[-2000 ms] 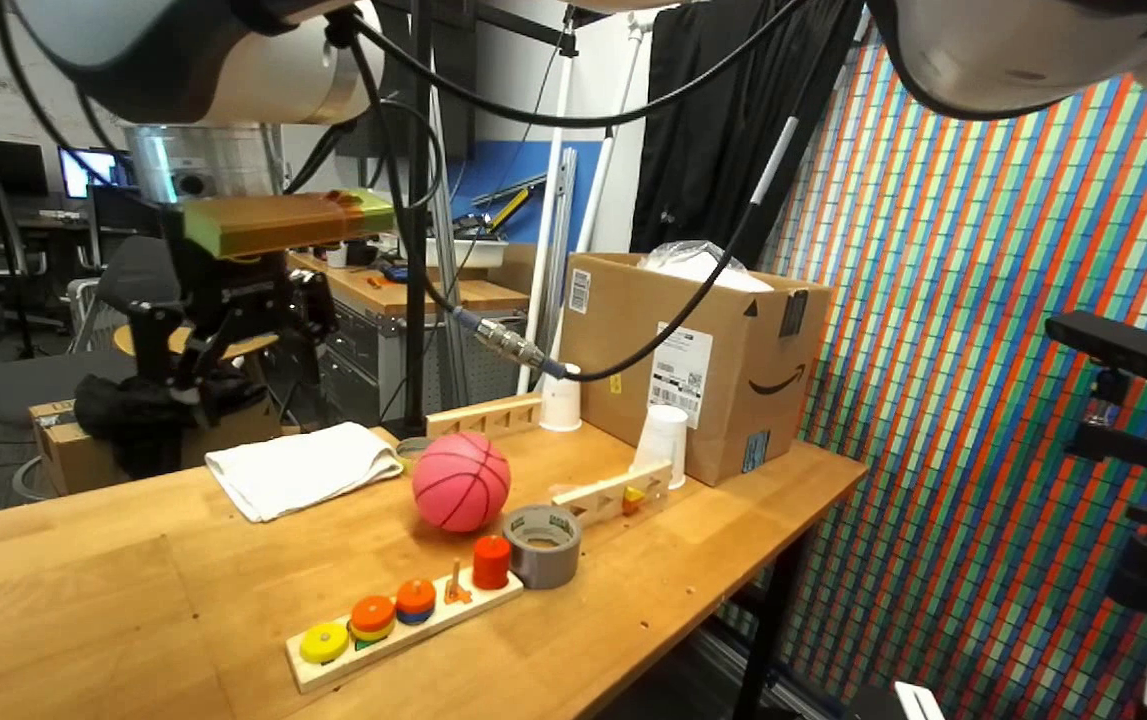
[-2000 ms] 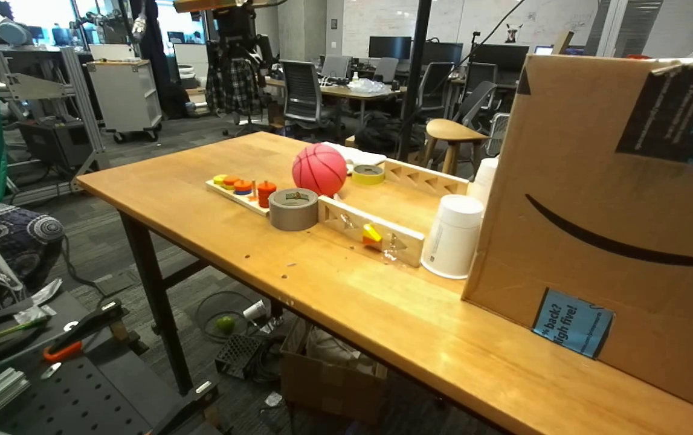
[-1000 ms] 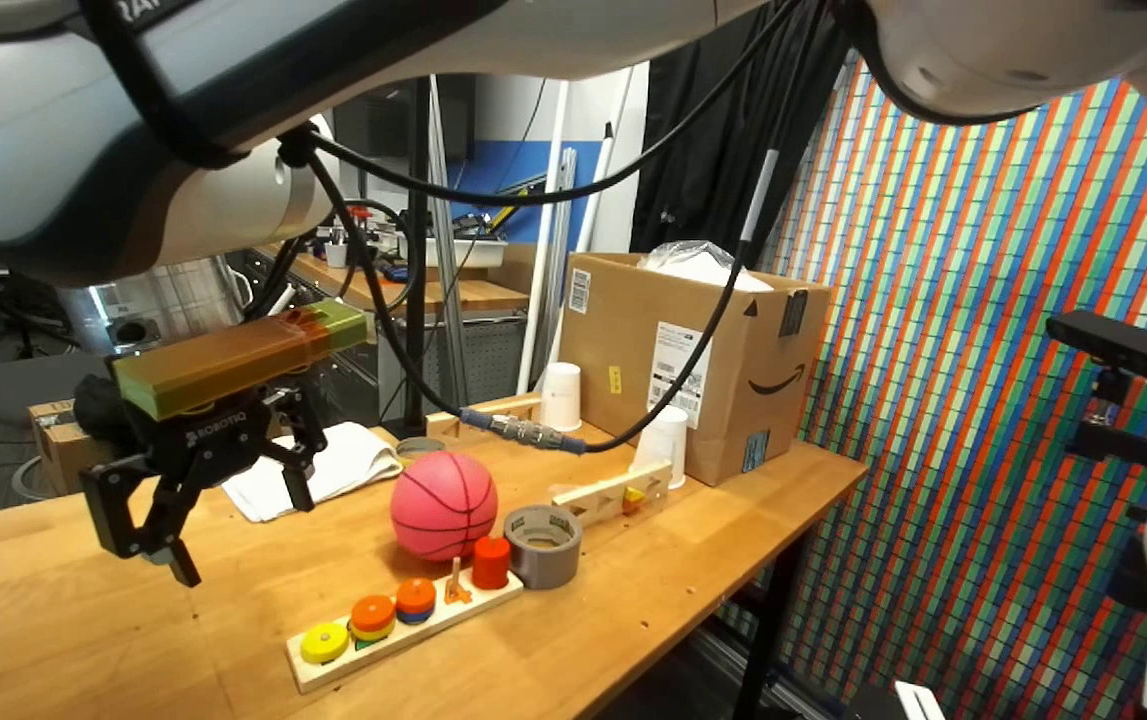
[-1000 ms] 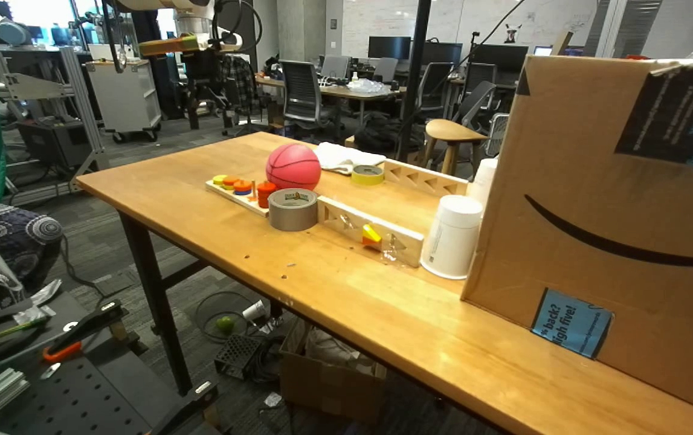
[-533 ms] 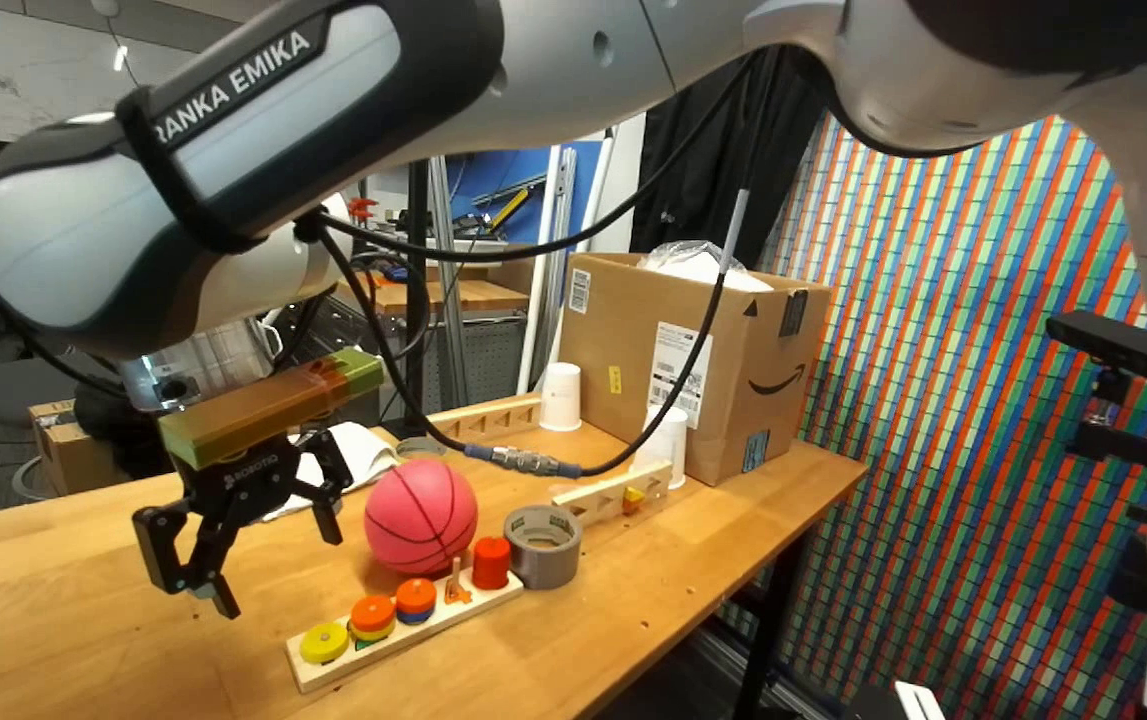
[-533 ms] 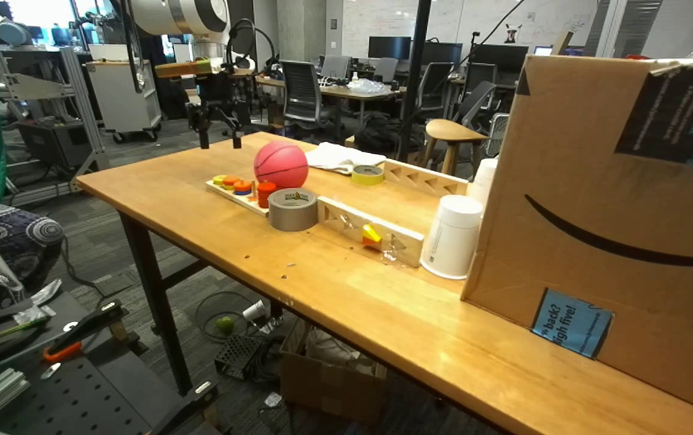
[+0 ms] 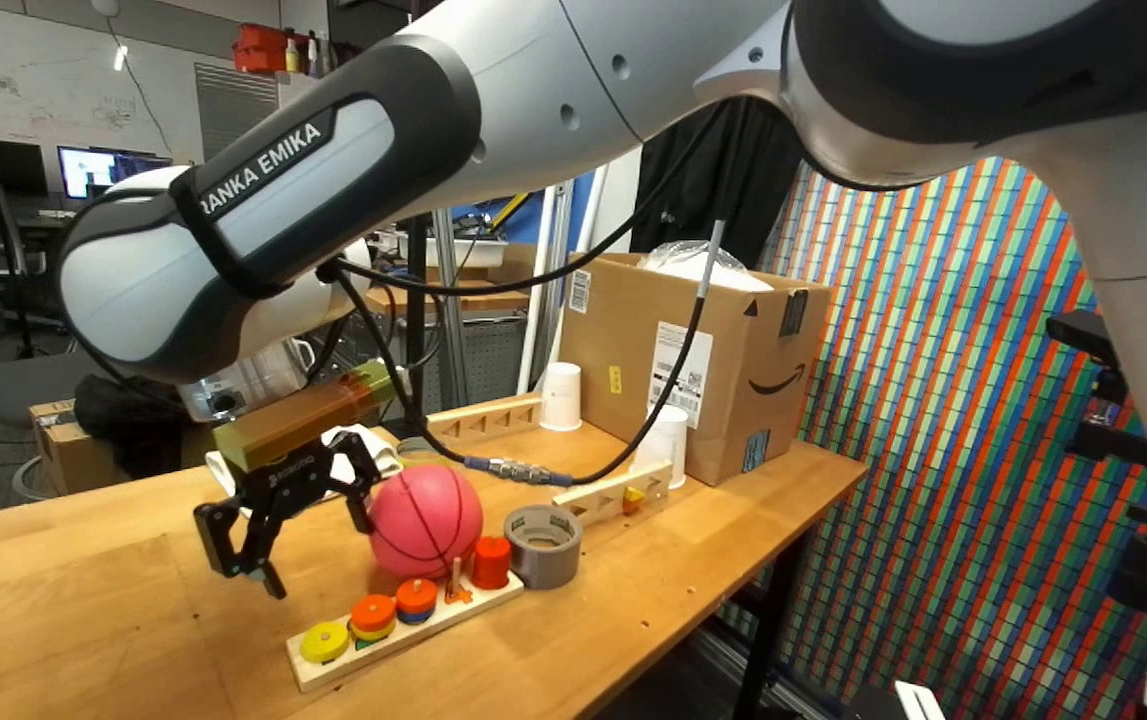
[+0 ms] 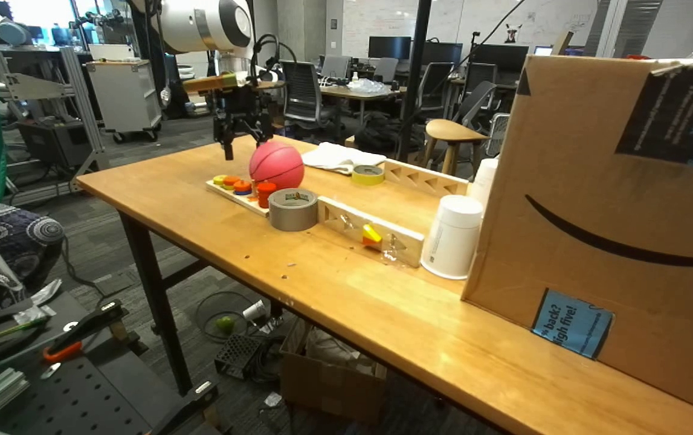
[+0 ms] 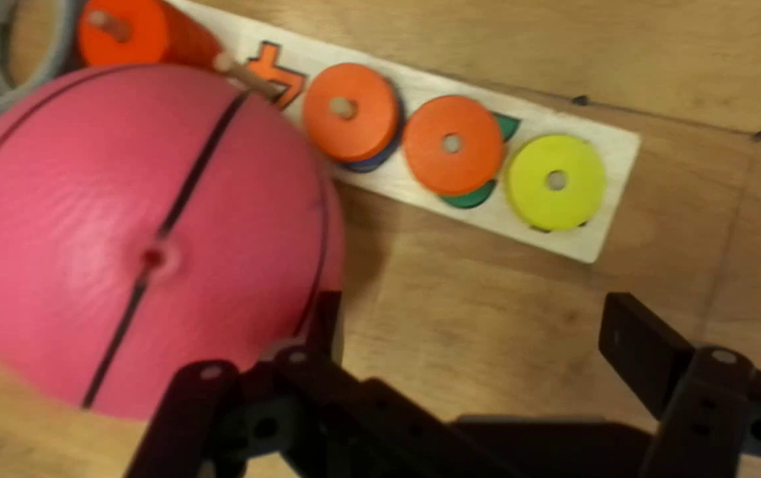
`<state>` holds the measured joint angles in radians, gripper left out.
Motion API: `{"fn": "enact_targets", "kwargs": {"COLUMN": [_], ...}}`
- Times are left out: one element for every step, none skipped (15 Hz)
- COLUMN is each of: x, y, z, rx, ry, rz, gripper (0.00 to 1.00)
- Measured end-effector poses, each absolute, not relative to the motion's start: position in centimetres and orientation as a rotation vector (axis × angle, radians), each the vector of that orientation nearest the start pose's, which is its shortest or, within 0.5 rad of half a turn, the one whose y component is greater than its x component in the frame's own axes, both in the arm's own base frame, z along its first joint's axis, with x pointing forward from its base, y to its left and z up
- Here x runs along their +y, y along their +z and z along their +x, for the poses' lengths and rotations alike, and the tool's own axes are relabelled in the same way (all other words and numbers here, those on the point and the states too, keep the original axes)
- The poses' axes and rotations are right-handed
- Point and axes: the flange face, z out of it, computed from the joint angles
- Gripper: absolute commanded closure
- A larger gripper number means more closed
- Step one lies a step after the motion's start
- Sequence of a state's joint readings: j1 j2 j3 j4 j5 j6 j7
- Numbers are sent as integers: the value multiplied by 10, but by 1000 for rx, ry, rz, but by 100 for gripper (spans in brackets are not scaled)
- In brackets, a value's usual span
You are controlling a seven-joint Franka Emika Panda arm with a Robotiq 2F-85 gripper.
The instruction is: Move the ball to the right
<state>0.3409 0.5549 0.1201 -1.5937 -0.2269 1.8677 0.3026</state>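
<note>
The ball (image 7: 428, 520) is pink with black lines and sits on the wooden table, close against the ring board; it also shows in an exterior view (image 8: 277, 166) and fills the left of the wrist view (image 9: 148, 219). My gripper (image 7: 318, 552) is open, with nothing between its fingers, above the table beside the ball. In the wrist view the gripper (image 9: 476, 332) has its left finger in front of the ball's edge; whether they touch I cannot tell. The gripper (image 8: 245, 148) hangs behind and left of the ball in an exterior view.
A ring board (image 7: 403, 630) with coloured discs lies beside the ball. A grey tape roll (image 7: 543, 547) stands at its end. Wooden rails (image 8: 370, 232), white cups (image 8: 453, 235) and a large cardboard box (image 7: 693, 365) stand farther along. A white towel (image 8: 343, 157) lies behind the ball.
The ball has rolled left in both exterior views, up to the ring board. My gripper has come down from high up, then moved in close to the ball, staying open.
</note>
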Motion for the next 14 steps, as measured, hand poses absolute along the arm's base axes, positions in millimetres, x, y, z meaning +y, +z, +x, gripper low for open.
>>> {"fn": "enact_targets", "kwargs": {"x": [256,239,223,207,194,184,181,181,186,193,204,218,230,243], "y": [304,320,340,363,388,413,433,447,454,454,448,439,427,414], "z": [612,623,633,641,646,649,649,647,644,641,636,629,621,612], "rx": [-404,-390,-370,-346,-322,-301,-293,-293,-303,-324,-352,-386,-416,-445], "ry": [307,263,212,152,85,15,-40,-81,-102,-105,-86,-50,-9,36], "rz": [-3379,-3436,-3493,-3545,-3590,-3623,-3639,-3640,-3633,-3625,-3608,-3583,-3559,-3531], "gripper": [0,0,0,0,0,0,0,0,0,0,0,0,0,0]}}
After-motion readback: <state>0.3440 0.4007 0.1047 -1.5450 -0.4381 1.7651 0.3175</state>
